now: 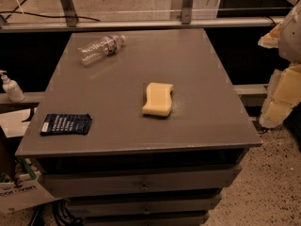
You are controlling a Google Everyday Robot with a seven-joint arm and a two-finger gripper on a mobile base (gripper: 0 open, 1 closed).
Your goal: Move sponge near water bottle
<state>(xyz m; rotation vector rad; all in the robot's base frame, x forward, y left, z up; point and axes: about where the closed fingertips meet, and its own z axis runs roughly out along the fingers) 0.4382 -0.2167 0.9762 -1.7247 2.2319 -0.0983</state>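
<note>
The pale yellow sponge [158,99] lies flat near the middle of the grey table top [197,65], slightly right of centre. The clear water bottle [100,48] with a red-blue-white label lies on its side at the far left corner of the table, well apart from the sponge. My gripper [281,98] hangs at the right edge of the view, beyond the table's right side and away from both objects. It holds nothing that I can see.
A dark blue snack packet [66,124] lies at the near left corner of the table. A white pump dispenser [11,87] stands on a ledge left of the table. Drawers [141,185] sit under the top. A metal rail [141,23] runs behind.
</note>
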